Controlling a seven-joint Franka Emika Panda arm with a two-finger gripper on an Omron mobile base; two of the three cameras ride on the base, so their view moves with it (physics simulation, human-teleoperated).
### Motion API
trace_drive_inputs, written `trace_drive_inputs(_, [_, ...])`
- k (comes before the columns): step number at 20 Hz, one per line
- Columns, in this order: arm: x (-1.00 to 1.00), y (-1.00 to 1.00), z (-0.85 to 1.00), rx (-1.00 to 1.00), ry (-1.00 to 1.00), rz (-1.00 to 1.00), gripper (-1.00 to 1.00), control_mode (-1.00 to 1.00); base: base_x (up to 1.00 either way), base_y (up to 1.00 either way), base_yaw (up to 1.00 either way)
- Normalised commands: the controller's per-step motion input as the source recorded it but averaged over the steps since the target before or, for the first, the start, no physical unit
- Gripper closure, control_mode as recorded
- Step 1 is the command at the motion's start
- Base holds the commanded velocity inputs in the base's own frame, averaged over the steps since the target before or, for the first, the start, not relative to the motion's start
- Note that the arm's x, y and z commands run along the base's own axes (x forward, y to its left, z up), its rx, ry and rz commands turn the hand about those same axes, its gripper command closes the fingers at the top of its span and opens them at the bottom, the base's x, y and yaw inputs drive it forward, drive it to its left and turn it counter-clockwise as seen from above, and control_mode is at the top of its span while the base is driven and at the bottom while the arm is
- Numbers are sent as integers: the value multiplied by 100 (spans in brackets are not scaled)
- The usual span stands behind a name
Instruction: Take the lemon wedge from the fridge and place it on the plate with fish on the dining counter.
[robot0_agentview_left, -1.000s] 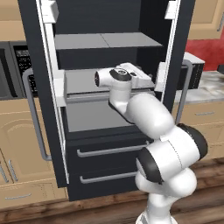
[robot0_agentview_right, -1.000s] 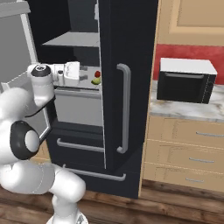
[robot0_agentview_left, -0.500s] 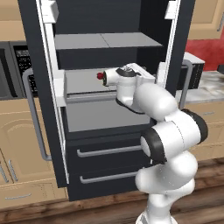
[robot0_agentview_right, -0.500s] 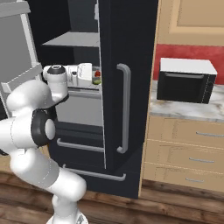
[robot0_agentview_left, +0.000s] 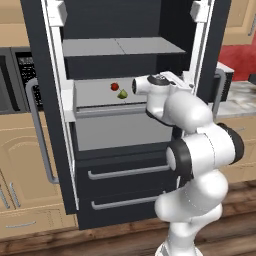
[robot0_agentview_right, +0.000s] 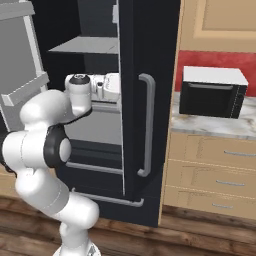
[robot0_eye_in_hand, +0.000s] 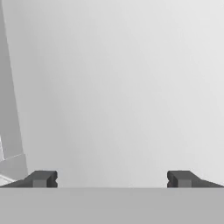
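Pincer (robot0_eye_in_hand: 112, 178) positioned inside tall black French-door fridge (robot0_agentview_left: 45, 130).
Jaws were spread fully, nothing held; tiny yellow-green lemon wedge (robot0_agentview_left: 122, 94) lay beside small red round fruit (robot0_agentview_left: 114, 86).

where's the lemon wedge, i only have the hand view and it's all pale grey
Observer: The lemon wedge lies on the middle shelf of the open fridge, seen in the left base view.
Operator: anything next to it
Observer: A small red round fruit sits just beside it, up and to its left in that view.
Operator: where's my hand relative to it
Observer: The arm's hand is at shelf height, to the right of the wedge and apart from it.
Operator: pincer holding anything
Observer: No, the pincer is open with nothing between its tips.
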Motion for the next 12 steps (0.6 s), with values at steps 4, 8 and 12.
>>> trace_drive_inputs(4, [-40,-85,-1,1,0,-6,-100,-100,0,0,0])
trace_drive_inputs(8, [-56,-97,0,4,0,-9,-100,-100,0,0,0])
trace_drive_inputs(12, [-51,-70,0,6,-1,-2,-100,-100,0,0,0])
